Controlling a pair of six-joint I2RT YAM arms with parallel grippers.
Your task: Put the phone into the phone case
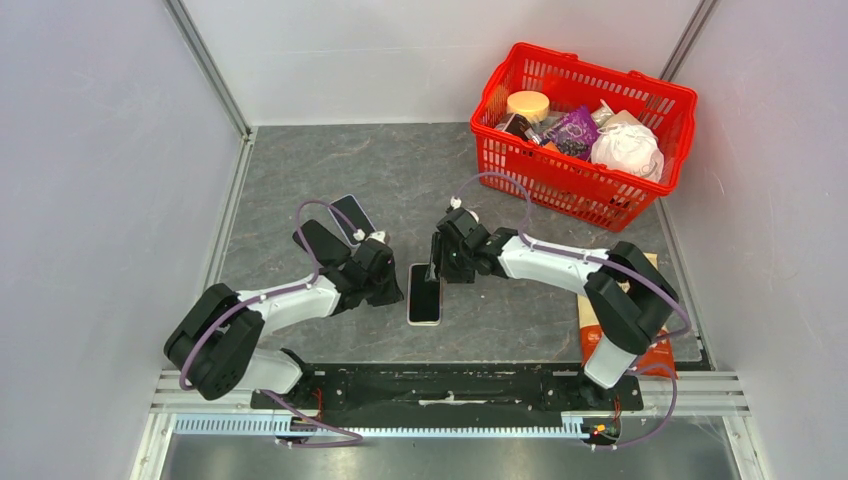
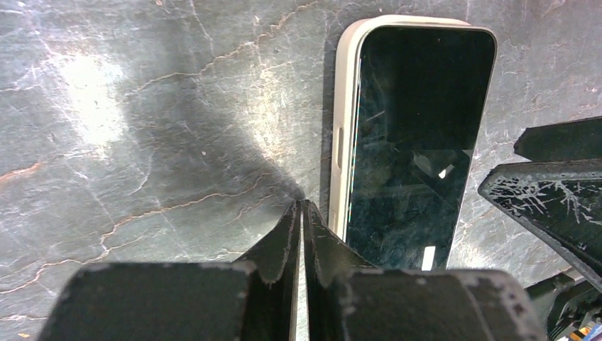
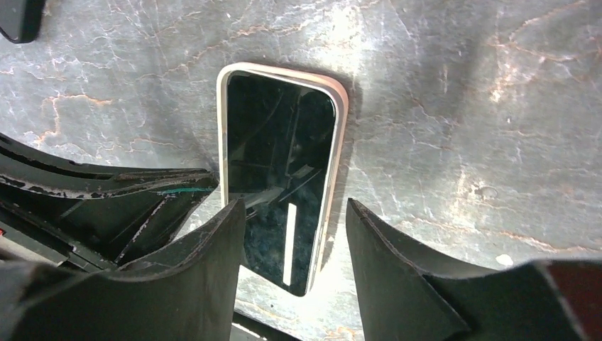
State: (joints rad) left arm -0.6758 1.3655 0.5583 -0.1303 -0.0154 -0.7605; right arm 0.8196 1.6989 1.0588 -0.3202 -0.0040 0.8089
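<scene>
Item: phone [image 1: 424,295], dark glass face up, flat on the grey marbled table [image 1: 400,170] at the centre of the overhead view, a little below the middle. It sits inside the cream rim of the phone case [image 2: 342,128], which shows along its long side and round the far corners; whether it is pressed fully home cannot be told. Left gripper [image 2: 302,206]: jaws closed tip to tip with nothing between them, the tips down at the table just beside the case's long left edge. Right gripper [image 3: 294,206]: jaws spread wide, one finger on each side of the phone's near end in the wrist view; contact with the case cannot be told. In the overhead view the two grippers flank the phone's upper half from left and right. Second dark flat slab [image 1: 352,216]: on the table behind the left arm, above and left of centre. Red basket [image 1: 520,175]: upper right, holding a pale-lidded jar [image 1: 528,104], a purple packet [image 1: 573,130] and a white bag [image 1: 627,150]. Orange packet [image 1: 660,352]: lower right, partly under the right arm.
</scene>
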